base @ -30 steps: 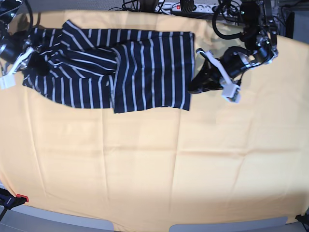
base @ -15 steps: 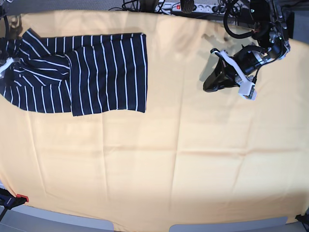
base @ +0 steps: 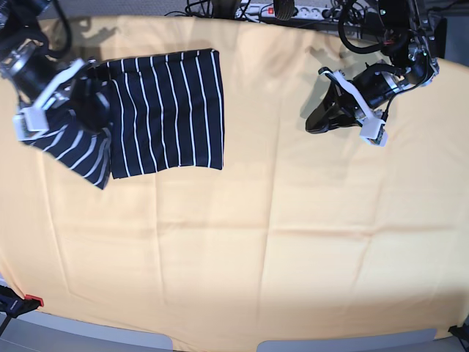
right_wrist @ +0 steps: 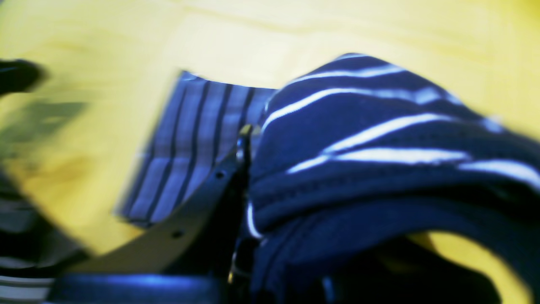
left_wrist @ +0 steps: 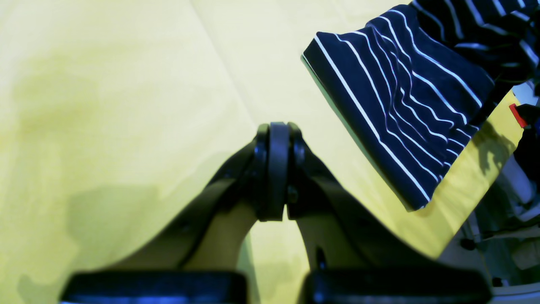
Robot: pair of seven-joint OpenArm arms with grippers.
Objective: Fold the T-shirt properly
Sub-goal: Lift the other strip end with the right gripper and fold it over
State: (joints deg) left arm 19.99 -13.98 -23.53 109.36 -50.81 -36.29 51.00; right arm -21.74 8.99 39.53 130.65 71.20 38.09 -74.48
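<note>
The T-shirt (base: 165, 110), dark navy with thin white stripes, lies at the table's far left, its right part flat in a rectangle. My right gripper (base: 94, 108) is shut on the shirt's left part and holds it raised, bunched and hanging. The blurred right wrist view shows the finger (right_wrist: 228, 177) clamped against thick folds of cloth (right_wrist: 358, 147). My left gripper (base: 314, 125) is shut and empty, raised over the bare table well to the shirt's right. In the left wrist view its fingertips (left_wrist: 274, 169) are pressed together, with the shirt (left_wrist: 400, 97) far off at upper right.
A yellow-orange cloth (base: 256, 242) covers the whole table. A power strip (base: 286, 11) and cables lie past the far edge. A red clamp (base: 33, 301) sits at the near left corner. The table's left edge is close to the shirt.
The shirt slid left across the table. My right gripper has since lifted the shirt's left part and carried it rightward toward the flat part. My left gripper has barely moved.
</note>
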